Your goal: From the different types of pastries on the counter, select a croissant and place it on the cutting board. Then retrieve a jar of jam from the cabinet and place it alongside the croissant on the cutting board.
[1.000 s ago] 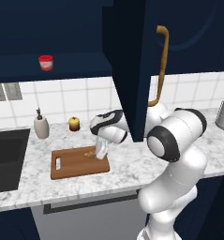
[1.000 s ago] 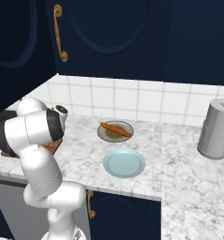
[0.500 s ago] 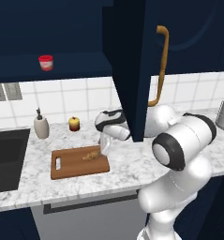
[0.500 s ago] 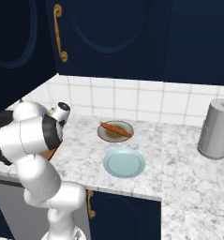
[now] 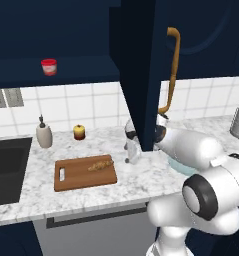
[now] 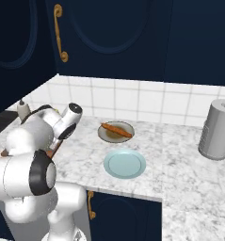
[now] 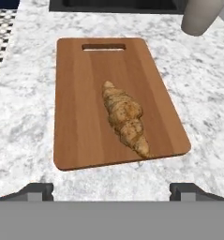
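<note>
1. The cabinet (image 5: 141, 75) stands open above and beside the hand, its door and brass handle (image 5: 171, 70) jutting out just by the arm.
2. The counter (image 7: 19, 117) lies under the hand; since a second ago the arm has pulled back from over the board toward the door edge, and its elbow has swung lower and nearer the base.
3. The board (image 7: 76, 108) sits just ahead of the fingertips, handle slot at its far end.
4. The jar (image 5: 49, 66) waits on the cabinet shelf, well above the hand and off to the sink side. It looks small, rigid and smooth, likely light but slippery; a grip across its squat body below the lid seems safest.
5. The croissant (image 7: 125, 117) rests on the board, lying lengthwise, and has not shifted; flaky and easily crushed, best left alone.
6. The gripper (image 7: 112, 190) is empty, tips spread wide.
</note>
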